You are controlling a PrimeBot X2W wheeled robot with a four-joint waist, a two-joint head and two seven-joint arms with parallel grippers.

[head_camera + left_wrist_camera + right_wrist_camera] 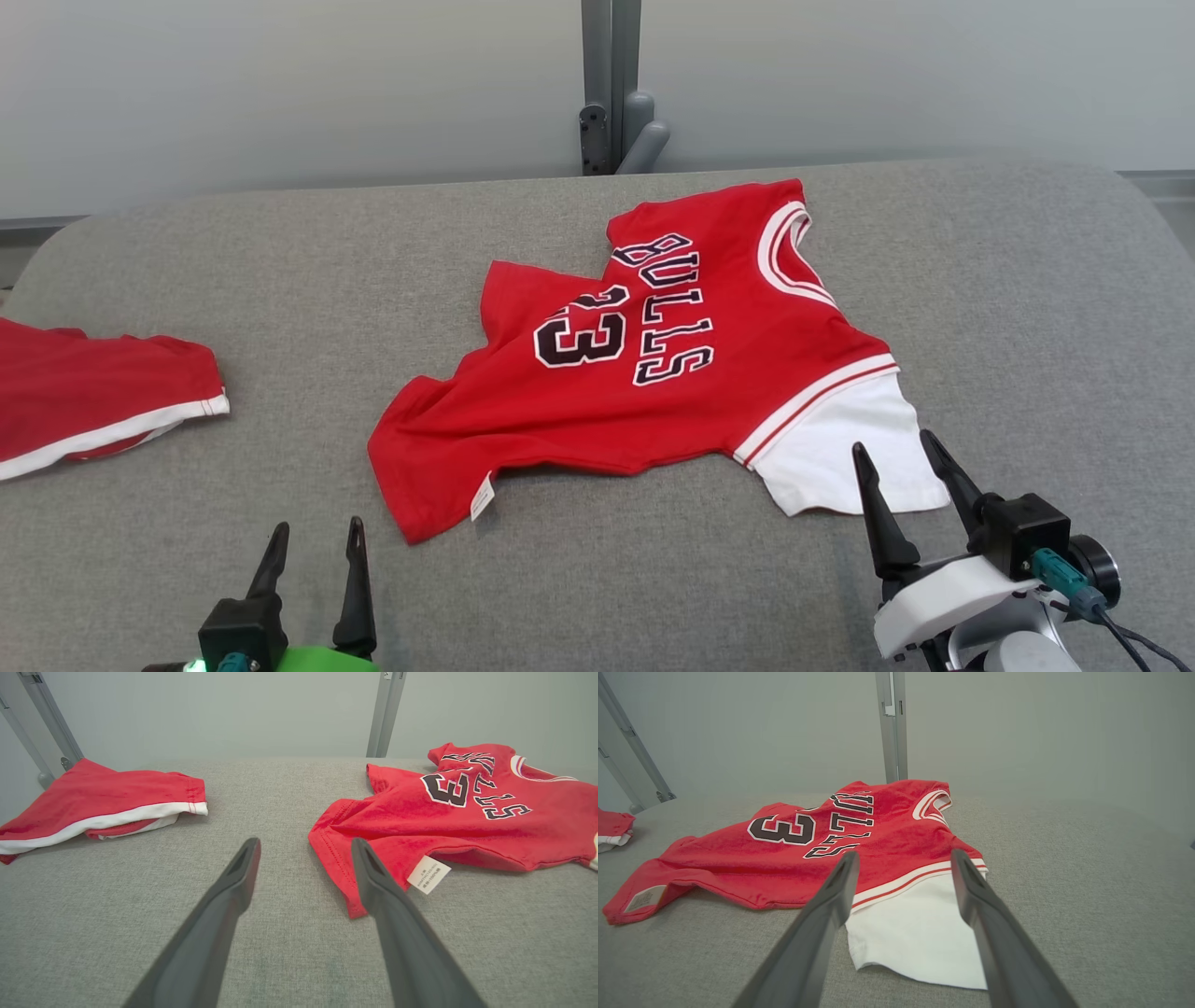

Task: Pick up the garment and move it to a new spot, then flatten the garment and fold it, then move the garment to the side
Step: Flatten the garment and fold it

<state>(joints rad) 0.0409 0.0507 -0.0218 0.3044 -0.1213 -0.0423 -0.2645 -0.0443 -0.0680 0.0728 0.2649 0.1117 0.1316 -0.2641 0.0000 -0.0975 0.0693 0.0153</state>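
Two red garments on the grey counter (1027, 308): jersey (653, 373) rumpled at centre, number partly lost in a fold; second garment (93, 401) at far left, cut off by the frame edge. Two grippers, left gripper (317, 527) and right gripper (892, 443), both spread wide, holding nothing, the right beside the white sleeve (840, 448).

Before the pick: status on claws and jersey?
Both claws open, empty; left claw short of hem corner, right claw at white sleeve. Red jersey rumpled, unfolded. Second red garment far left, apart.
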